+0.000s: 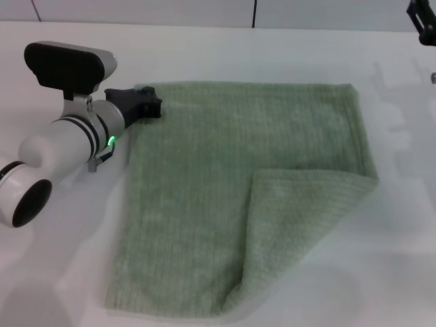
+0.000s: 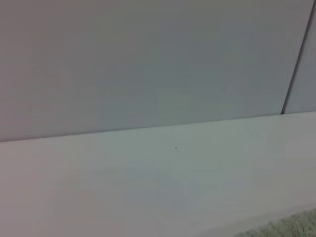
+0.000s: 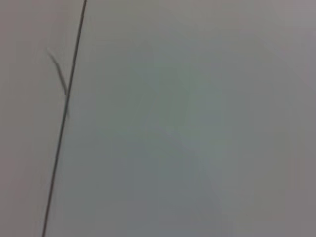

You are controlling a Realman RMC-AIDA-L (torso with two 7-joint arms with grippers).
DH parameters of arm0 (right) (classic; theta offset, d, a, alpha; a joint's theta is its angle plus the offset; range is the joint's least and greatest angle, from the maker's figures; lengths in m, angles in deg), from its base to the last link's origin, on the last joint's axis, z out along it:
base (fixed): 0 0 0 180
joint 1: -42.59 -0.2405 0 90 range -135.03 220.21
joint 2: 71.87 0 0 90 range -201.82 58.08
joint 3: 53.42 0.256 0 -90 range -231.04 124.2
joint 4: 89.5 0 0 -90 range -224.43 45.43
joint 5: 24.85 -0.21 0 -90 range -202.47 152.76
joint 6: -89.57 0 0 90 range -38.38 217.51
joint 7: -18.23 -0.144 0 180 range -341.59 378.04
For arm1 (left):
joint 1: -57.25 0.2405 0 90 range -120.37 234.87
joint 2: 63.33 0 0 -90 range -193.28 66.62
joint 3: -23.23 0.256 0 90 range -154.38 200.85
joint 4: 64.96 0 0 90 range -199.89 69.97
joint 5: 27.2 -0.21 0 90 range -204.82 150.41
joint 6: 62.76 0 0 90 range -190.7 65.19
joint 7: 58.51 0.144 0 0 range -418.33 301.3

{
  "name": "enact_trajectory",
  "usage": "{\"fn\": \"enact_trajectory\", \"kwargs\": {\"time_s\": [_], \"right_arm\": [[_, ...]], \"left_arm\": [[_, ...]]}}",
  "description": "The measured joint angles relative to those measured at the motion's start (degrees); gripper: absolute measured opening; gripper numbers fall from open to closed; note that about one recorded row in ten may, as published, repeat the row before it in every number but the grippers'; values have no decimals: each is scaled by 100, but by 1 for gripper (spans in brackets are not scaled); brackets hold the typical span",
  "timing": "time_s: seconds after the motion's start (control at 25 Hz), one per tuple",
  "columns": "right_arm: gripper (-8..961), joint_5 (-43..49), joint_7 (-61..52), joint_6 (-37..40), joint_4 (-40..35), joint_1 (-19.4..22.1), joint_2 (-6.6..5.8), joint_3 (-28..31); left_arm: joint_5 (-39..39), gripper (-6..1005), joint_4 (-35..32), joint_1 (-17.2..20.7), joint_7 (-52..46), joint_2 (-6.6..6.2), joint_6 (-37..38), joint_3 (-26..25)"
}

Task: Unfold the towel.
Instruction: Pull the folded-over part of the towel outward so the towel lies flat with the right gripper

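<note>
one large pale sage-green ribbed terry towel [image 1: 225, 204] lies on the white table [image 1: 381, 272], its near right corner folded back over itself. two arms show: the left gripper [image 1: 148, 103] sits at the towel's far left corner, fingers together on its edge; the right gripper [image 1: 424, 24], state unclear, hangs far right. grey wall panels [image 1: 204, 10] behind.

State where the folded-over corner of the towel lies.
In the head view, the folded corner lies on the towel at its near right, away from the left gripper at the far left corner.
</note>
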Motion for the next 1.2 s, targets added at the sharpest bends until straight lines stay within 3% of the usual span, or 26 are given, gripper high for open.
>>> {"fn": "enact_trajectory", "kwargs": {"time_s": [0.2, 0.32, 0.36, 0.48, 0.52, 0.56, 0.68, 0.72, 0.76, 0.92, 1.2], "right_arm": [[776, 11, 4, -1009, -1144, 451, -33, 17], [775, 312, 25, -2248, -2488, 931, -37, 148], [775, 312, 25, -2248, -2488, 931, -37, 148], [775, 546, 17, -3360, -3488, 1216, -36, 276], [775, 575, 18, -4154, -4061, 1310, -35, 370], [775, 575, 18, -4154, -4061, 1310, -35, 370], [775, 578, 77, -5484, -4805, 1322, -42, 537], [775, 578, 205, -6252, -5247, 1285, -48, 620], [775, 578, 205, -6252, -5247, 1285, -48, 620], [775, 566, 414, -7683, -6047, 1188, -60, 751], [775, 535, 491, -8668, -6459, 1002, -83, 795]], "left_arm": [[0, -2, -8, -4, 1, -1, -53, 33], [0, -2, -7, -5, 1, -1, -66, 36], [0, -2, -7, -5, 1, -1, -68, 37], [0, -2, -7, -5, 1, -3, -70, 40], [0, -2, -6, -4, 1, -5, -69, 41], [-1, -2, -7, -4, 1, -5, -67, 41], [-1, -2, 5, 2, 1, -11, -53, 42], [-1, -2, 12, 4, 1, -14, -50, 42], [-1, -2, 16, 5, 1, -16, -47, 42], [0, -2, 27, 5, 48, -22, -42, 36], [0, -2, 48, 4, 132, -22, -40, 37]]}}
